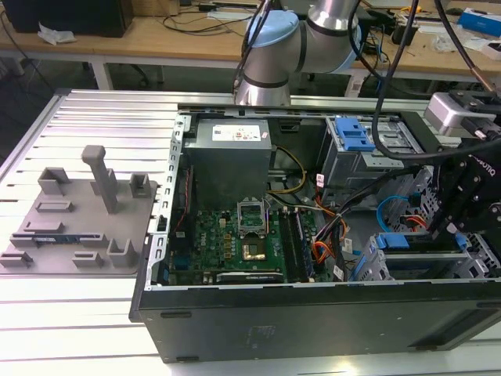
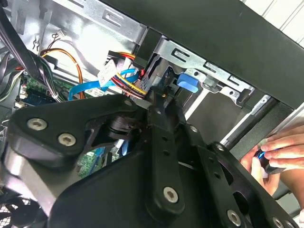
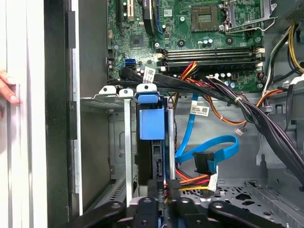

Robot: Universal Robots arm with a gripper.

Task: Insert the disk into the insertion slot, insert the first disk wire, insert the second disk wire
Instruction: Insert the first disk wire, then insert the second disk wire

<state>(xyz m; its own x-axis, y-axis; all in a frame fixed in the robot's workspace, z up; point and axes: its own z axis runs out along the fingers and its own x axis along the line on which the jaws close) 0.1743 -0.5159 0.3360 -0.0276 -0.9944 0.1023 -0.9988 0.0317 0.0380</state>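
Sitting in insertion slot point(image 3: 118, 142), disk point(image 3: 152, 124) just beyond hand point(image 3: 163, 194).

The arm point(image 1: 301, 39) bends over, hand point(image 2: 160, 99) pointing down.

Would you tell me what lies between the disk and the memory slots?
In the first wrist view, black cables and orange wires cross between disk and memory slots.

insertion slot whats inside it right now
The disk in its blue carrier sits in the insertion slot, between its grey metal walls. Its near end is covered by the gripper.
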